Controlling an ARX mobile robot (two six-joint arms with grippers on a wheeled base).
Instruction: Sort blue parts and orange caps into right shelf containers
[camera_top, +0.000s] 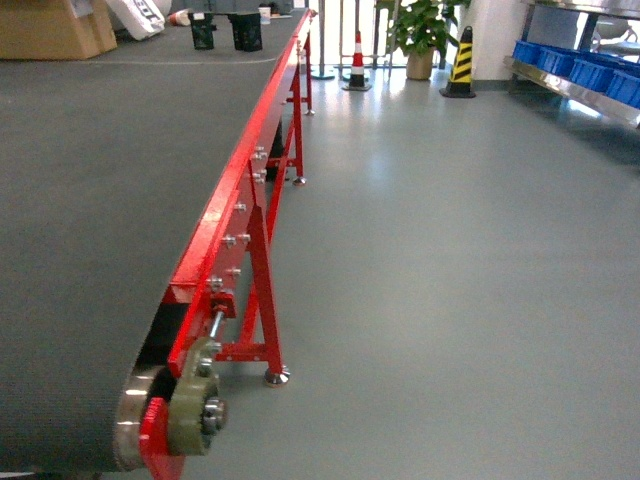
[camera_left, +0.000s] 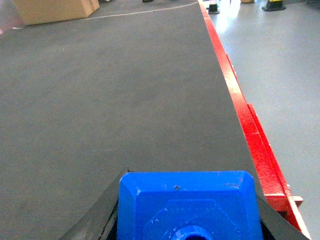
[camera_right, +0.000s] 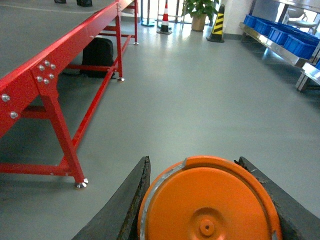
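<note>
Between left pincer (camera_left: 187, 220) fingers: blue part (camera_left: 190, 207), gripped. Right pincer (camera_right: 207, 210) grips orange cap (camera_right: 210, 200).

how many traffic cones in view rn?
2. A red-and-white cone stands at the far end of the floor beside the conveyor frame; a yellow-and-black cone stands right of the potted plant. More could be out of frame.

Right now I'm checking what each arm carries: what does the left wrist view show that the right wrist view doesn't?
Only the left wrist view: a blue part between the left hand's fingers, above the grey belt. Only the right wrist view: an orange cap in the right hand, and blue containers on the shelf. Both: the red conveyor frame.
</note>
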